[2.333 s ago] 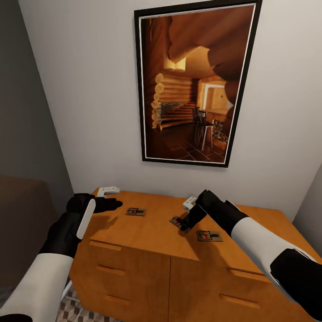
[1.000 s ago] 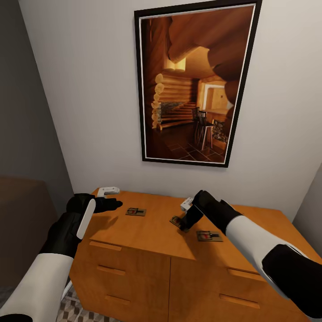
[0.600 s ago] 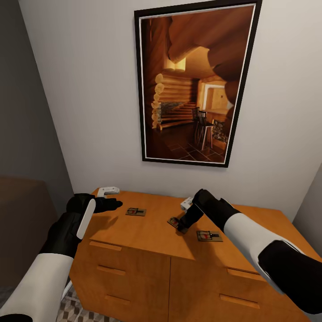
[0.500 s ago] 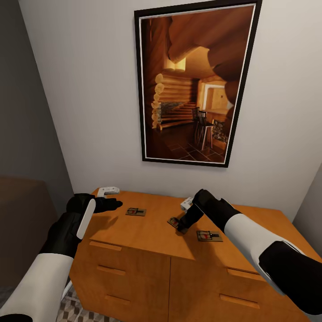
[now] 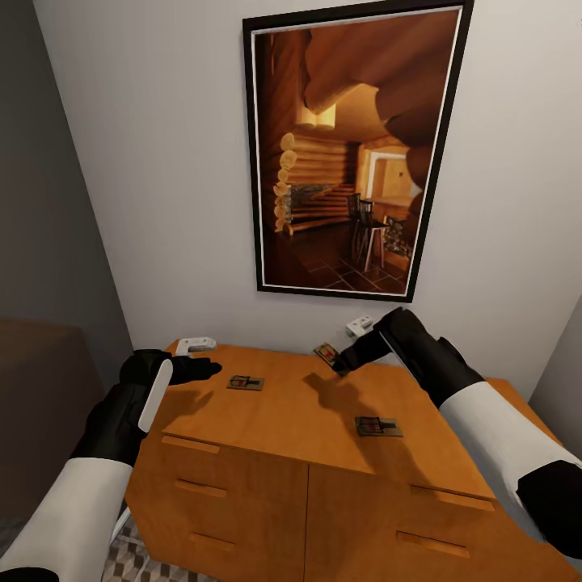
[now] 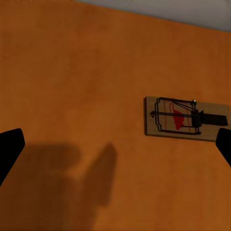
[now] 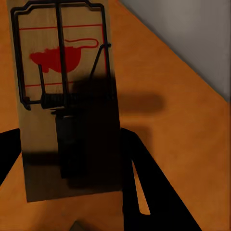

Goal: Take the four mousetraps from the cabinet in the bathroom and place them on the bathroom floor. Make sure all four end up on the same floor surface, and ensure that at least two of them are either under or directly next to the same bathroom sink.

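Raised: right gripper (image 5: pixel 338 361) clamping mousetrap (image 5: pixel 326 354) (tilted) | left gripper (image 5: pixel 212 369) wide | cabinet (image 5: pixel 283 420)

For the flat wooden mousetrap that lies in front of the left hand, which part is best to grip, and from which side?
The flat wooden mousetrap lies flat on the orange-brown cabinet top. It is probably best to come from above with the open left hand and pinch the two long board edges, near the bare end away from the red mark, avoiding the wire parts.
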